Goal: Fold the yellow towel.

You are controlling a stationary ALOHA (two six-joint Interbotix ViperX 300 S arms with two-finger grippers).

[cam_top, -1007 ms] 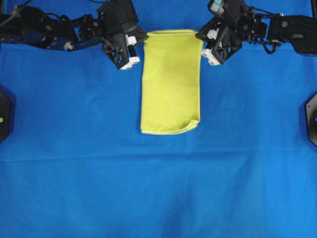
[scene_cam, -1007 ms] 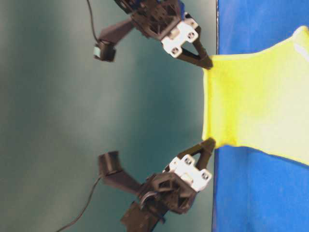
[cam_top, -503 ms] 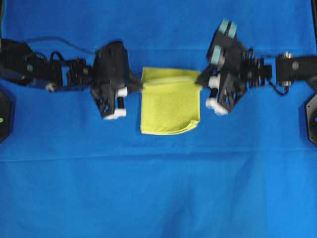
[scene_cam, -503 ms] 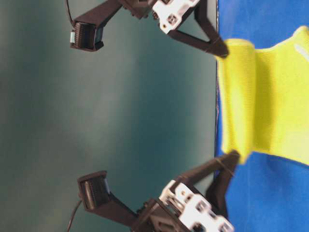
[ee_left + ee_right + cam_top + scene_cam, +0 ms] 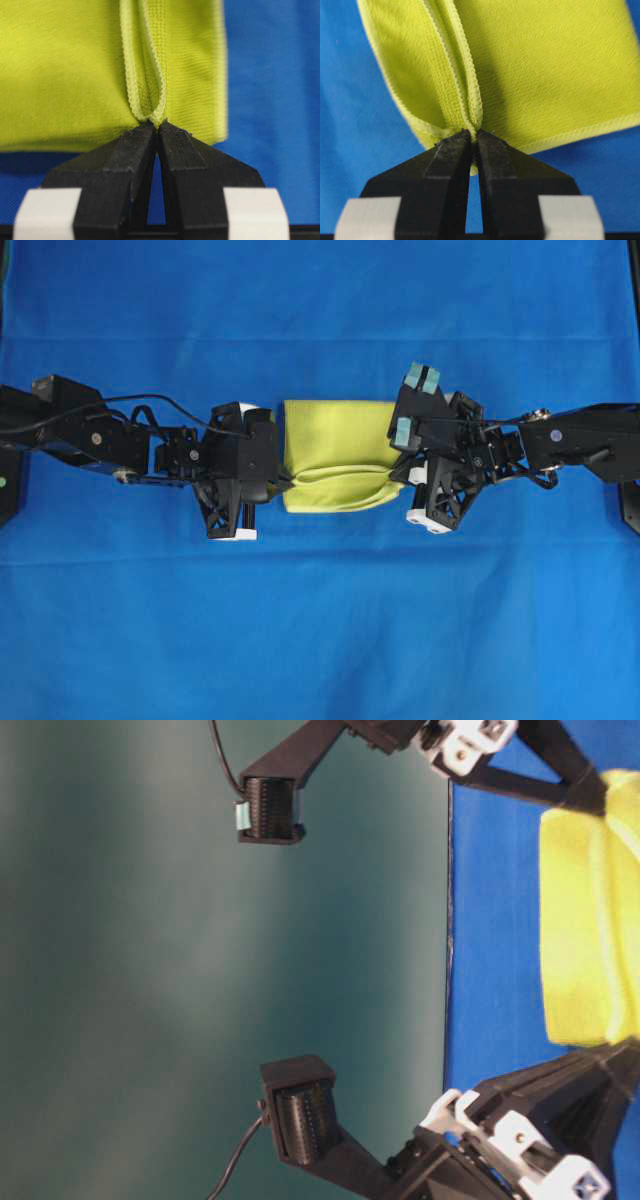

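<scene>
Overhead, the yellow towel (image 5: 335, 455) lies folded mid-way across the blue table cover (image 5: 320, 620), between the left gripper (image 5: 283, 480) and right gripper (image 5: 398, 474); at table level the towel (image 5: 585, 940) spans both arms; the left wrist view shows jaws clamped on the doubled hem (image 5: 145, 75); the right wrist view shows the same pinch on the towel's hem (image 5: 470, 122).

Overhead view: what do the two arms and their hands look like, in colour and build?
Both arms are black with open, lattice-like frames. The left hand and right hand have black wedge-shaped fingers on white blocks. A thin black cable loops over the left arm; the right carries pale teal-ended parts.
</scene>
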